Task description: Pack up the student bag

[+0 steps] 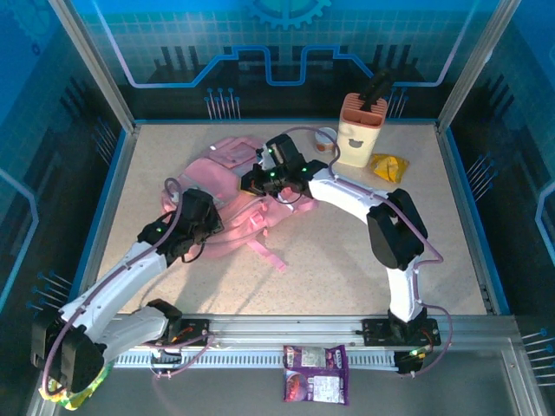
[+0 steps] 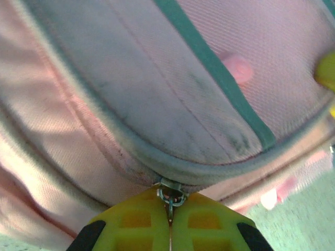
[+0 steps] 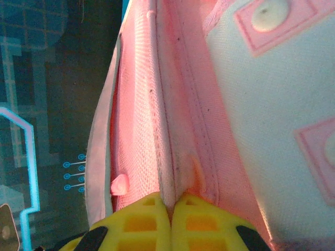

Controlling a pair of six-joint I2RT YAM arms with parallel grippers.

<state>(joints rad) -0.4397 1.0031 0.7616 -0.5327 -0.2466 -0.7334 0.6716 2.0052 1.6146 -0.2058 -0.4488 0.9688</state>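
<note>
The student bag [image 1: 227, 173] is seen lying on the table [image 1: 347, 260], left of centre, with its pink straps [image 1: 264, 247] trailing towards the near edge. The left gripper [image 1: 201, 227] is lowered onto the near left part of the bag; in the left wrist view its yellow fingers [image 2: 136, 222] are pressed together, and a small metal piece, which appears to be a zipper pull [image 2: 170, 194] though the close view is blurred, is pinched at their tips where a grey-trimmed seam curves. The right gripper [image 1: 253, 182] is placed at the bag's right side, and in its wrist view the jaws are shut on a raised fold of pink fabric [image 3: 175, 172] beside a pale pocket panel [image 3: 272, 104]. A cream holder with an orange top [image 1: 360, 130], a white cup [image 1: 326, 139] and a yellow packet [image 1: 388, 165] are set at the far right, well apart from the bag. A purple packet [image 1: 315, 374] is laid in front of the arm bases.
</note>
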